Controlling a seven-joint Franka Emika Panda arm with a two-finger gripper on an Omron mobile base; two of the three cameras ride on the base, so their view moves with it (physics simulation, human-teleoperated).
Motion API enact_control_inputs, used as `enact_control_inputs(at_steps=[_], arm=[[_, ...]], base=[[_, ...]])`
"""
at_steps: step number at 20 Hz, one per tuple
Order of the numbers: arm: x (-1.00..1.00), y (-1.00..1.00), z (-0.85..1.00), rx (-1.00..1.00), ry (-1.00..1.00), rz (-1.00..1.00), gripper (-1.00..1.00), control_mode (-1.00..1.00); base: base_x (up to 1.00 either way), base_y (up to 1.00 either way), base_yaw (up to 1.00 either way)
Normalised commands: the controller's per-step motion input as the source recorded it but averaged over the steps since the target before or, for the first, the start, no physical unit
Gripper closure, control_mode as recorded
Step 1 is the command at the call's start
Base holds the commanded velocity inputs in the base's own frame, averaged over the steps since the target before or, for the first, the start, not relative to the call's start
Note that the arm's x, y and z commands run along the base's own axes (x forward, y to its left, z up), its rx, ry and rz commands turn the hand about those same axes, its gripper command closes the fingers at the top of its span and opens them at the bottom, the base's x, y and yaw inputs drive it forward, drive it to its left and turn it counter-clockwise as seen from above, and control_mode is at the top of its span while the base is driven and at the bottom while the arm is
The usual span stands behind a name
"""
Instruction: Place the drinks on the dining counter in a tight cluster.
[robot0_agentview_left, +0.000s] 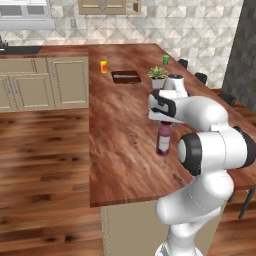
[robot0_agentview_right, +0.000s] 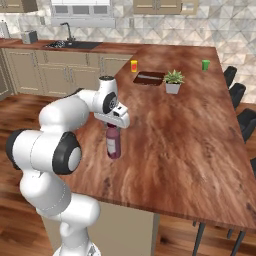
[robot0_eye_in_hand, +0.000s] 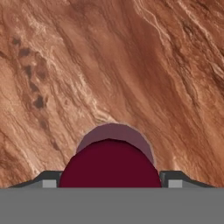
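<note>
Spanning most of both base views, a long reddish-brown wood-grain dining counter (robot0_agentview_left: 120, 150) (robot0_agentview_right: 190, 150) (robot0_eye_in_hand: 109, 65) sits on a beige base above a wooden plank floor (robot0_agentview_left: 40, 160). Beige lower cabinets (robot0_agentview_left: 35, 82) stand along the far wall under a second, shorter wood counter, which holds a dark sink (robot0_agentview_right: 75, 45) with a faucet. Dark stools (robot0_agentview_right: 240, 95) line the island's far long side.

The white robot arm reaches over the near part of the island, its gripper (robot0_agentview_left: 165, 121) (robot0_agentview_right: 112, 125) pointing straight down over a stout purple-capped bottle (robot0_agentview_left: 164, 139) (robot0_agentview_right: 113, 141) (robot0_eye_in_hand: 111, 162). The bottle stands upright on the wood, well back from the near edge. In the hand view its round dark-red cap sits between the two finger tips (robot0_eye_in_hand: 48, 180), which stand wide apart at either side; whether they touch the bottle I cannot tell.

Near the far end of the island lie a dark rectangular tray (robot0_agentview_left: 126, 76) (robot0_agentview_right: 149, 78), a small potted plant (robot0_agentview_left: 158, 77) (robot0_agentview_right: 173, 81) just beside it, an orange cup (robot0_agentview_left: 103, 66) (robot0_agentview_right: 134, 65) and a green cup (robot0_agentview_left: 165, 59) (robot0_agentview_right: 205, 64).
</note>
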Motion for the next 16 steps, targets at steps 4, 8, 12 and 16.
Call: enact_control_inputs(at_steps=[4, 8, 12, 16], arm=[[0.0, 0.0, -0.01, 0.0, -0.04, 0.0, 1.0, -1.0], [0.0, 0.0, -0.18, 0.0, 0.0, 0.0, 1.0, -1.0], [0.0, 0.0, -0.21, 0.0, 0.0, 0.0, 1.0, -1.0], [0.0, 0.0, -0.05, 0.0, 0.01, 0.0, 1.0, -1.0]], base=[[0.0, 0.0, 0.0], [0.0, 0.0, 0.0], [0.0, 0.0, 0.0], [0.0, 0.0, 0.0]])
